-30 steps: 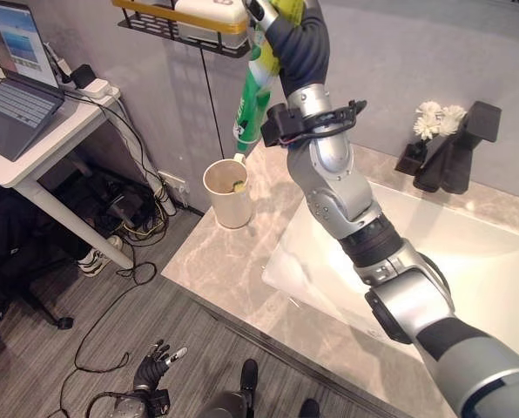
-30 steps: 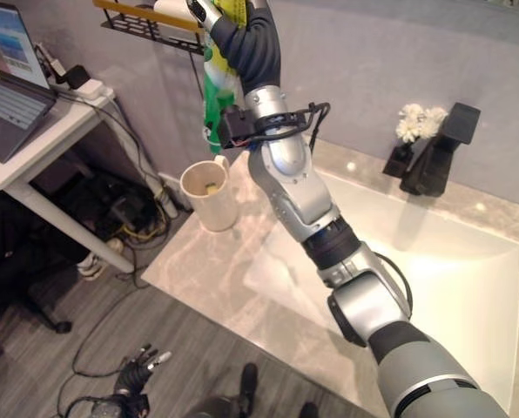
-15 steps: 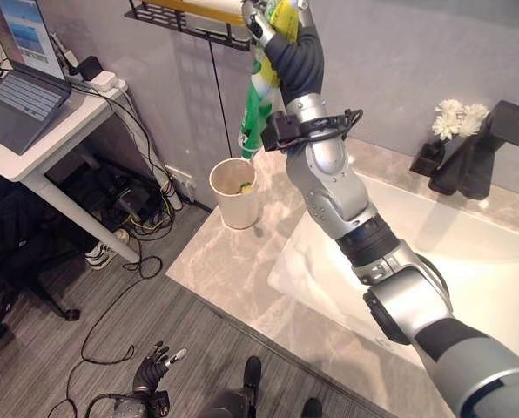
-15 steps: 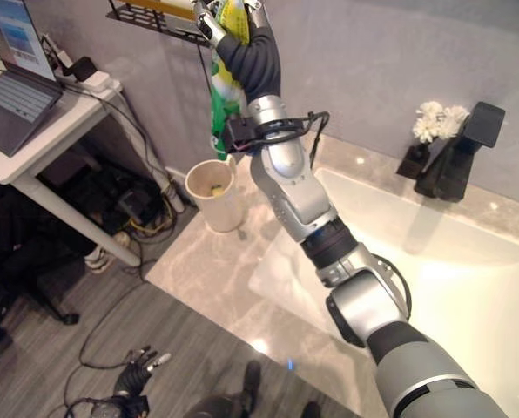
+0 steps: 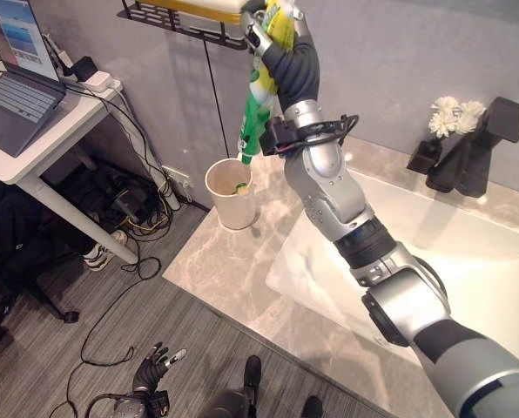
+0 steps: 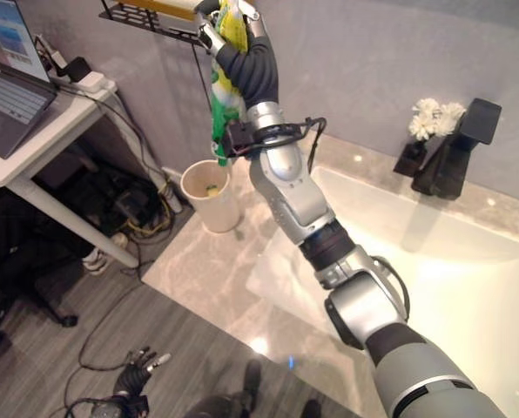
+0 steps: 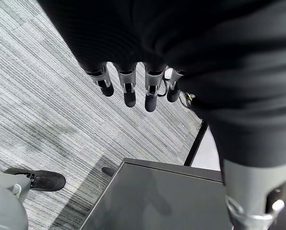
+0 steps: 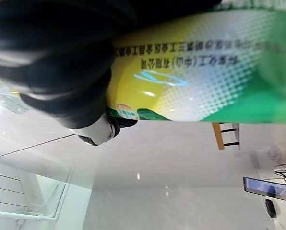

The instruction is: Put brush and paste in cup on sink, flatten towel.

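Observation:
My right hand (image 5: 287, 48) is raised high by the wall, shut on a green and yellow toothpaste tube (image 5: 258, 104). The tube hangs tilted, its lower end just above the rim of a cream cup (image 5: 229, 196) that stands on the marble counter (image 5: 216, 261) left of the sink. Something small and yellow-green lies inside the cup. In the right wrist view the tube (image 8: 191, 72) sits right against the hand's dark cover. My left hand (image 5: 152, 366) hangs low over the grey floor, fingers (image 7: 129, 91) straight, holding nothing.
A white sink basin (image 5: 468, 270) lies right of the cup, with a black faucet (image 5: 479, 148) and white flowers (image 5: 455, 116) behind it. A black wire shelf (image 5: 177, 17) is fixed to the wall above the cup. A laptop (image 5: 16, 65) sits on a white table at left.
The whole picture has shifted a little, so the camera moved. The tube stays in my right hand, its lower end still over the cup. The left hand has not moved.

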You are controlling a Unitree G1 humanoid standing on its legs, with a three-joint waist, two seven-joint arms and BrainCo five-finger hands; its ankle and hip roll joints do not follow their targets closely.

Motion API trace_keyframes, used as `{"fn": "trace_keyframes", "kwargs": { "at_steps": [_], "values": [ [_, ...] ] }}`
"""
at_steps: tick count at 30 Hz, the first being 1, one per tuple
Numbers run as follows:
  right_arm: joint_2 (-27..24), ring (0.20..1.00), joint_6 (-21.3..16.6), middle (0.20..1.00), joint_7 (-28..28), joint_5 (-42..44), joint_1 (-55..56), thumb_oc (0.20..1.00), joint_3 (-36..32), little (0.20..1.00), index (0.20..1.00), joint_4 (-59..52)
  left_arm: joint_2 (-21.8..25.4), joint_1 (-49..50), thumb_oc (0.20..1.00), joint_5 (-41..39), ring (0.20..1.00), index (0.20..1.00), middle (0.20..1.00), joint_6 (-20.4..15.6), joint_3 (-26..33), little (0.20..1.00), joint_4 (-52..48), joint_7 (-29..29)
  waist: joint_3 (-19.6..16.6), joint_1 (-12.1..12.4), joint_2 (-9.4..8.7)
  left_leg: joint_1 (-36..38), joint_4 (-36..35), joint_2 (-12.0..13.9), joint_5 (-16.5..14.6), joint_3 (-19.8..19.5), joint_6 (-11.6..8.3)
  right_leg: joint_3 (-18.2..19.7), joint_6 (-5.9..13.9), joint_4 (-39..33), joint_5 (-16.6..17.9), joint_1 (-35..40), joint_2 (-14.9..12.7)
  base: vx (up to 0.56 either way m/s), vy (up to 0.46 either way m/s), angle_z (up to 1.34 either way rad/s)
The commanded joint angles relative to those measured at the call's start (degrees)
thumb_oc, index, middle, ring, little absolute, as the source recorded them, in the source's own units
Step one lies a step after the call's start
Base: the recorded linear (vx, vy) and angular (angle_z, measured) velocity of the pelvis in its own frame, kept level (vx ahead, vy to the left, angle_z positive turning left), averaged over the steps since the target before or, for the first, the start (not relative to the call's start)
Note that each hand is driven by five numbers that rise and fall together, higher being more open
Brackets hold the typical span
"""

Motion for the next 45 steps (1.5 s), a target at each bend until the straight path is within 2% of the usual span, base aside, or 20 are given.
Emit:
{"fn": "trace_keyframes", "kwargs": {
  "at_steps": [1,23,40,45],
  "values": [
    [-0.01,0.2,-2.56,0.2,1.36,1.48,-4.09,0.2,-1.17,0.2,0.2,-2.54,0.79,-2.86,1.0,-0.09,1.0,1.0,1.0,-1.95,-0.95,1.0,2.59,1.13,1.81,0.08,-3.67,2.32,0.17,-0.59,-1.8,2.98,-0.75,2.92,2.32,0.03,6.69,5.59,-3.96,-0.01,-0.013,-0.08],
    [1.97,0.2,-2.87,0.2,1.67,2.0,-3.37,0.2,-0.33,0.2,0.2,-2.64,0.7,-2.98,1.0,-0.36,1.0,1.0,1.0,-2.43,-0.29,1.0,2.99,1.91,2.45,0.32,-4.33,2.08,0.17,-0.64,-1.88,3.0,-0.88,2.81,2.36,0.03,7.09,5.6,-3.79,0.0,-0.002,-0.01],
    [2.32,0.2,-4.87,0.2,1.43,1.34,-4.46,0.2,-0.41,0.2,0.2,-7.8,0.08,-3.43,1.0,-0.08,1.0,1.0,1.0,-2.4,0.05,1.0,3.97,2.53,2.09,-0.51,-4.63,2.82,0.17,-0.81,-2.57,3.68,-0.67,3.73,2.41,0.03,7.61,5.95,-3.98,0.0,0.0,0.0],
    [2.51,0.2,-5.4,0.2,3.24,3.12,-4.92,0.2,0.43,0.2,0.2,-10.79,-0.2,-3.33,1.0,-0.35,1.0,1.0,1.0,-2.58,0.63,1.0,4.76,2.81,1.99,-0.61,-4.82,2.93,0.17,-0.78,-2.66,3.96,-0.65,3.84,2.29,0.03,7.63,6.09,-3.89,0.0,0.0,0.0]
  ]
}}
